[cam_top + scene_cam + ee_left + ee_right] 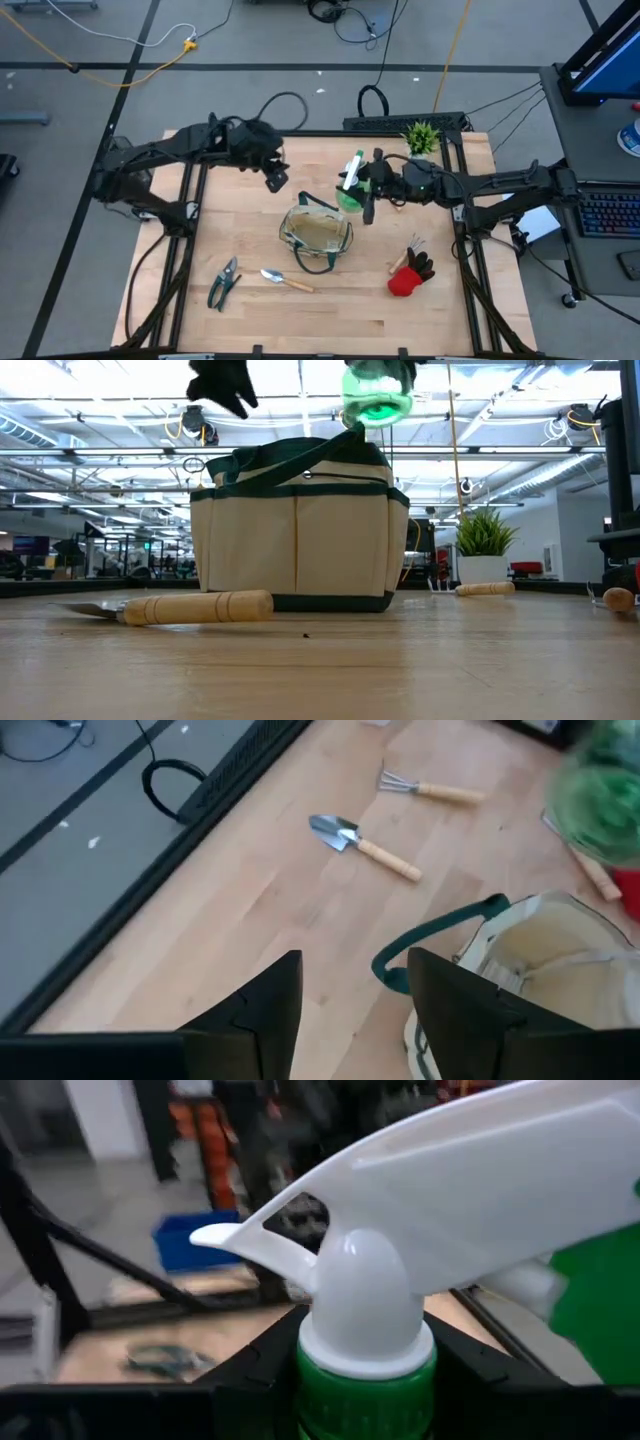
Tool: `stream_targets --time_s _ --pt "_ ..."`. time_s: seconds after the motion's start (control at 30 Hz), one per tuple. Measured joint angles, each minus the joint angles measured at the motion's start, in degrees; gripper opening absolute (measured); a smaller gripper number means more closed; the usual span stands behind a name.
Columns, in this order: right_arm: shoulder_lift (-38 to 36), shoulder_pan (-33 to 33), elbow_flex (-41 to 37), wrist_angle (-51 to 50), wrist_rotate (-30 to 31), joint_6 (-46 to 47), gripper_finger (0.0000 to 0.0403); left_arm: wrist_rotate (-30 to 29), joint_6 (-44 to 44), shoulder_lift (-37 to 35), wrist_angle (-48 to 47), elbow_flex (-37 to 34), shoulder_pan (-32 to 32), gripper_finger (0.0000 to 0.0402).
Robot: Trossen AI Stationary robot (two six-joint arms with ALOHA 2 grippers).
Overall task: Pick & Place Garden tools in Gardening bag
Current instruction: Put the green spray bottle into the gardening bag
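High view: overhead, straight down, whole table (250, 310) and both arms in frame. Low view: tabletop height, level across boards toward room behind; gardening bag (298, 535) near, centred. Left wrist view: angled down past own fingers (262, 1010) onto bag rim and trowel (362, 845) (only the bag shared with high view). Right wrist view: very close on spray bottle (370, 1330), facing room.

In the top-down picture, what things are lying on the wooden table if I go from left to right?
Green-handled pruners → wooden-handled trowel → gardening bag → red-and-black glove
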Motion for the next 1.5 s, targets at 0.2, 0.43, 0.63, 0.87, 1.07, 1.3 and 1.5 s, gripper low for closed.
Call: stream_targets --time_s 0.2,0.43,0.63,0.87,1.07,1.3,1.5 --pt "4.7 0.1 0.0 7.7 -4.4 2.4 0.0138 0.6 -4.6 -9.3 7.9 -13.3 0.0 0.0186" --pt "11.2 0.8 0.0 17.5 -8.9 5.1 0.0138 4.9 -6.4 -16.6 16.7 -24.9 -0.2 0.0186" --pt "16.0 2.5 0.0 21.8 -10.4 6.1 0.0139 8.5 -6.4 -19.8 23.0 -32.2 -0.2 0.0186" --pt "18.3 4.2 0.0 21.6 -10.2 6.1 0.0139 9.5 -7.1 -22.2 27.9 -39.2 -0.2 0.0186" --pt "21.2 4.8 0.0 22.2 -10.0 6.3 0.0138 10.5 -8.6 -24.0 28.3 -42.6 -0.2 0.0186" --pt "22.9 5.0 -0.1 21.9 -8.4 6.1 0.0138 10.5 -7.5 -25.9 28.4 -44.5 -0.2 0.0186" --pt "22.9 5.0 -0.1 19.4 -5.7 6.1 0.014 11.3 -5.6 -28.8 33.0 -47.3 -0.2 0.0187"
